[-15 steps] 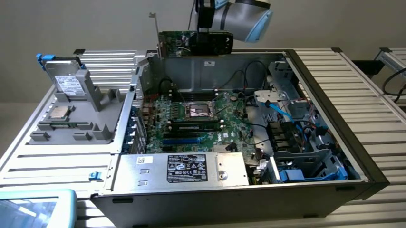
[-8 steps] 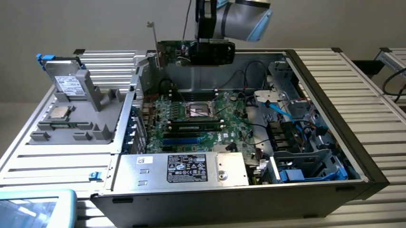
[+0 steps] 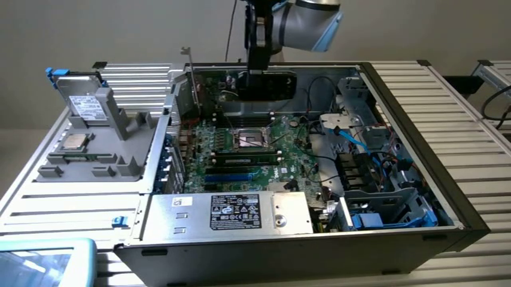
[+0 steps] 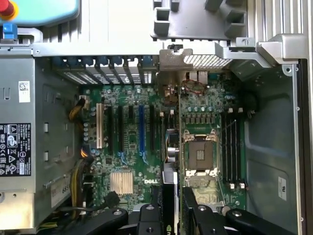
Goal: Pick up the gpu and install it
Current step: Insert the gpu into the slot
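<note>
We see the gripper clenched on the gpu, held edge-on above the motherboard inside the open computer case, which lies on a ribbed grey metal table before a plain pale wall

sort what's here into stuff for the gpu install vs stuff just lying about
For the job:
- gpu, held in the pincer over the open case
- motherboard
- expansion slots

Just lying about:
- power supply
- memory stick
- cpu socket
- hard drive
- blue cable
</note>
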